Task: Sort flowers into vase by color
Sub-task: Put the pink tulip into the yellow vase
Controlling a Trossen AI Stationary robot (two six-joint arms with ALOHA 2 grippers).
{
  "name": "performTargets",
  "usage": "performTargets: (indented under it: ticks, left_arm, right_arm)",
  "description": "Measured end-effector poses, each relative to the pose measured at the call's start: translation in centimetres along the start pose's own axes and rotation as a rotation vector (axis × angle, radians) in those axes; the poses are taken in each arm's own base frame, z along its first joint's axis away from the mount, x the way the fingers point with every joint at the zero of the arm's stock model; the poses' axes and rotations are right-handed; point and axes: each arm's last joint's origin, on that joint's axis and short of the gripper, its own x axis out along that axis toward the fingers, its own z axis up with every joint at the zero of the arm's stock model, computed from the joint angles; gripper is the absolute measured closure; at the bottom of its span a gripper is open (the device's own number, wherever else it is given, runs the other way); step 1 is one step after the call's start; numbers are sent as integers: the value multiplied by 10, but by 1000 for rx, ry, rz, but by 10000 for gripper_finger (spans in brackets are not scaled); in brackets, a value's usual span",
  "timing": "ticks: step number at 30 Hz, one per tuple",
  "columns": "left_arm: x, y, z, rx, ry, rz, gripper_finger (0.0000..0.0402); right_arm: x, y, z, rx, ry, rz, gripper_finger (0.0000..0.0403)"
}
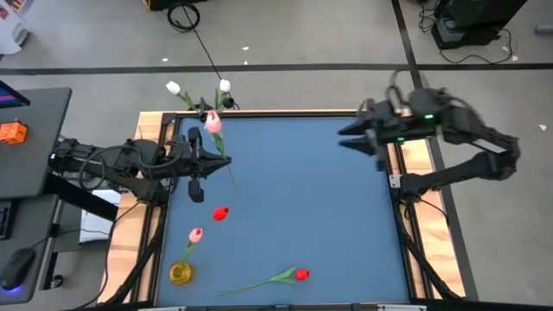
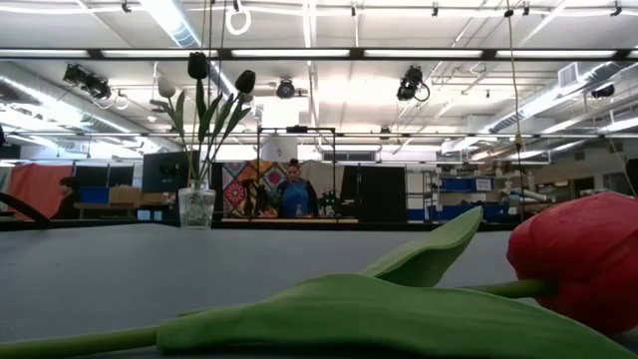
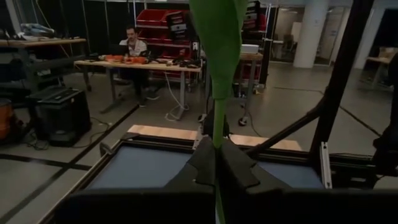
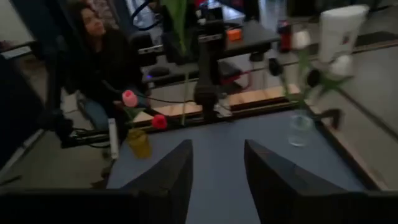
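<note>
**A Workshop Hall Around the Blue Table**

Long strip lights (image 2: 299, 52) run across a white ceiling hung with black spotlights. The floor (image 1: 285, 43) is grey concrete (a black cable (image 1: 194, 30) trails over it). A person (image 3: 132, 43) sits at a long desk (image 3: 137, 65) before red storage bins (image 3: 163, 22). Another person (image 2: 294, 189) stands far off.

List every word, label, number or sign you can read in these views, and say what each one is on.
None can be read.
The colourful panel behind the table in the low view shows no legible lettering.
The red bins in the left wrist view are too blurred to read.
The orange box on the side desk in the high view is too small to read.
</note>
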Motion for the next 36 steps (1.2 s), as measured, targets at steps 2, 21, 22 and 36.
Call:
performTargets:
  ticks: [2,21,22,36]
  left_arm:
    - [0,0,0,8,2,0,399]
    - [0,1,0,30,-2,35,399]
    - [0,1,0,29,-1,35,397]
    - [0,1,0,31,-1,32,396]
  right_arm:
    - [-18,2,-2,-6,-1,-7,235]
    - [-38,6,-2,40,-44,20,208]
    - [-37,6,-2,39,-44,20,208]
    - [-18,3,-1,112,-11,15,208]
